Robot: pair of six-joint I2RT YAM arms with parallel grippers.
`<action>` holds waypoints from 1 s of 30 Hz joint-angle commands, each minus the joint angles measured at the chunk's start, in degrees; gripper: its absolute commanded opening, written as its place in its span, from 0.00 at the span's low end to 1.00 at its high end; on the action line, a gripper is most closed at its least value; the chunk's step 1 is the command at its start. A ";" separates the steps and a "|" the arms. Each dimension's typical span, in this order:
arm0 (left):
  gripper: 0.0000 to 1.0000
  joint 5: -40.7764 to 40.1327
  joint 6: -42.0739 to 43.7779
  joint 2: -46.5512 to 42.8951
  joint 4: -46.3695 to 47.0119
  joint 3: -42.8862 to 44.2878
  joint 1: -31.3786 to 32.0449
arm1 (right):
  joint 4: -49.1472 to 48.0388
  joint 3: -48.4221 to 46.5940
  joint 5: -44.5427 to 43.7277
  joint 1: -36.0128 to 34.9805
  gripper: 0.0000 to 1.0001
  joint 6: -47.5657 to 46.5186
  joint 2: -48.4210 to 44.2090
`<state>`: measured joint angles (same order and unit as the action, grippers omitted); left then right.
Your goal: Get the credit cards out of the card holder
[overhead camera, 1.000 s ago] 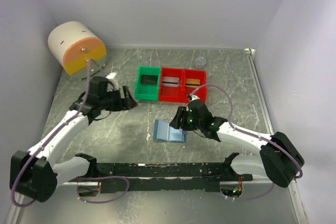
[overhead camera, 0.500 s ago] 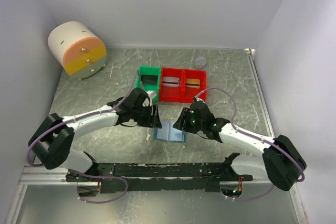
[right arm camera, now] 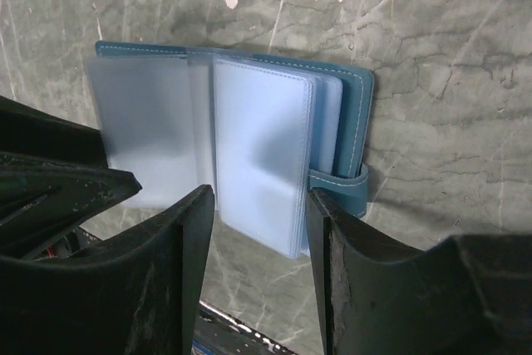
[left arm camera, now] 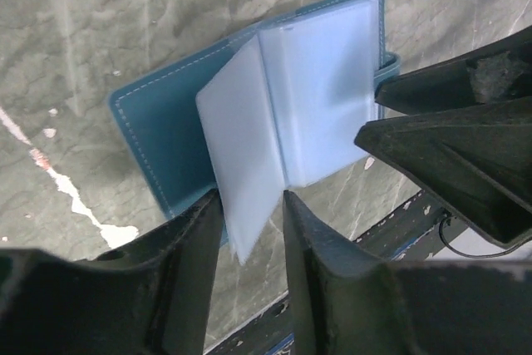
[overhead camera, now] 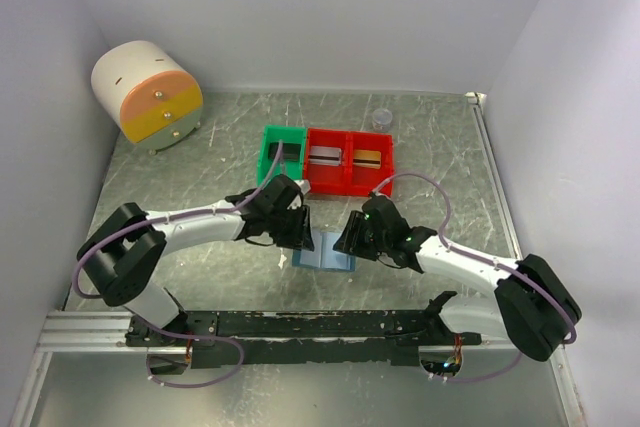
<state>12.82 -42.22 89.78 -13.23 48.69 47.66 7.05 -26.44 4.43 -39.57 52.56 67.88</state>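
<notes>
Spread open flat on the grey marbled table [overhead camera: 440,147], low centre of the overhead view: the blue-grey card holder [overhead camera: 322,252], with an arm closing in from either side. Stitched cover down, frosted clear sleeves up, snap tab at the right-hand edge in the right wrist view.

From the left of the frame, the left gripper [overhead camera: 300,234] at the holder's left edge. Jaws apart in the left wrist view, standing either side of the lower edge of one raised clear sleeve of the card holder [left arm camera: 249,122], with the left gripper [left arm camera: 249,215] not visibly pinching it; contact cannot be told.

From the right, the right gripper [overhead camera: 350,239] at the holder's right edge. Jaws apart as well in the right wrist view, right gripper [right arm camera: 262,205] straddling the near edge of the sleeve stack on the right panel of the card holder [right arm camera: 266,147]; touching or just above, cannot be told.

No card to be made out inside the sleeves. Above the holder in the overhead view, apart from it, the credit cards in a row of bins: dark card [overhead camera: 285,154] in the green bin [overhead camera: 268,169], silvery-grey card [overhead camera: 323,156] and gold-copper card [overhead camera: 367,158] in the red bins [overhead camera: 345,187].

Upper left: a white drum-shaped box with an orange and yellow face [overhead camera: 148,90].
</notes>
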 commanded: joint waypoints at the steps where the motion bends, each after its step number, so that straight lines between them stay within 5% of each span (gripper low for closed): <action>1: 0.41 -2.79 -0.50 1.85 0.74 2.76 2.53 | -0.90 1.22 0.56 0.46 0.49 0.79 1.38; 7: 0.07 -15.14 0.54 5.95 -9.19 9.23 7.31 | -1.91 1.91 1.14 0.54 0.48 1.23 1.97; 17: 0.07 -36.50 -4.39 16.78 -28.75 21.77 16.68 | 0.33 0.43 0.11 0.63 0.49 0.75 1.05; 30: 0.07 -31.96 -6.79 14.43 -22.91 18.08 17.57 | -3.52 5.36 5.47 4.40 0.46 3.71 -0.58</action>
<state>-20.08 -48.18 105.25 -35.77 67.77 65.04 2.61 -22.20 8.69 -36.27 55.48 66.96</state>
